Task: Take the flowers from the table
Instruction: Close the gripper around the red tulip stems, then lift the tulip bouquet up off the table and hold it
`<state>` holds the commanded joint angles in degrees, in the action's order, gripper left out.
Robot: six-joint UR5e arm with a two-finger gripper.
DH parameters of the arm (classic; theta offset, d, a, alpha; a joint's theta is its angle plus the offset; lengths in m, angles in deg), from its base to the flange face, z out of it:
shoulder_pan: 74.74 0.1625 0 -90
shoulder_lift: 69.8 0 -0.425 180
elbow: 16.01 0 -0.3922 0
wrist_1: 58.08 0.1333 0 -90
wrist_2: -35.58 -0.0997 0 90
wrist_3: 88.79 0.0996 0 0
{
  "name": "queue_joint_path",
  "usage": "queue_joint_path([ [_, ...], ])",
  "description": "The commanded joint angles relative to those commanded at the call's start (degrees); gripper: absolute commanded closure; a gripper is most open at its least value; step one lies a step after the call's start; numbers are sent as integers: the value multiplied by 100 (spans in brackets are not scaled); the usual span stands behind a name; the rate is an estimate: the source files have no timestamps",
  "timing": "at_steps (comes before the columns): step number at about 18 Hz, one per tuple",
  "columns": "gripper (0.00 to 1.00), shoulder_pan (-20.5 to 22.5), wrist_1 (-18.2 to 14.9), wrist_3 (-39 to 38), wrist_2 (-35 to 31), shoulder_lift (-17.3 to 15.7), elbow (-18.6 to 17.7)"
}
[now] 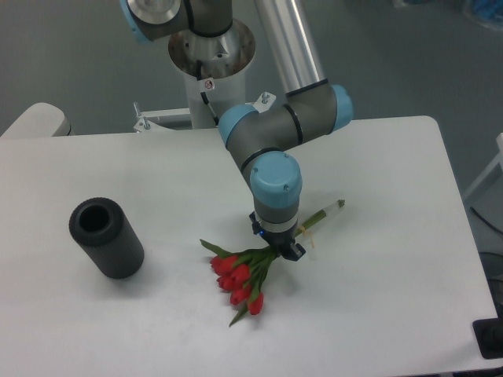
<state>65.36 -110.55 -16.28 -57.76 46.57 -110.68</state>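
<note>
The flowers (240, 279) lie on the white table (377, 298), a bunch of red tulip buds with green leaves. The buds point to the lower left and the long green stems run up right to their pale tip (330, 209). My gripper (283, 250) points straight down and sits low over the stems, just behind the leaves. Its dark fingers (294, 251) stand on either side of the stems. The wrist hides the gap between the fingers, so I cannot tell whether they press on the stems.
A black cylinder (106, 237) with an open top stands on the left of the table. The arm's base (211, 59) is mounted at the far edge. The table's right edge (464, 236) is well away from the flowers.
</note>
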Motion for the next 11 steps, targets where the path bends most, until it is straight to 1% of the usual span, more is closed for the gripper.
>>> queue_joint_path([
  [3,97,105,-79,17,26,17,361],
  [7,97,290,-281,44,79,70,616],
  [9,98,299,-474,44,79,149,809],
  [11,98,308,-746,44,79,280,1107],
])
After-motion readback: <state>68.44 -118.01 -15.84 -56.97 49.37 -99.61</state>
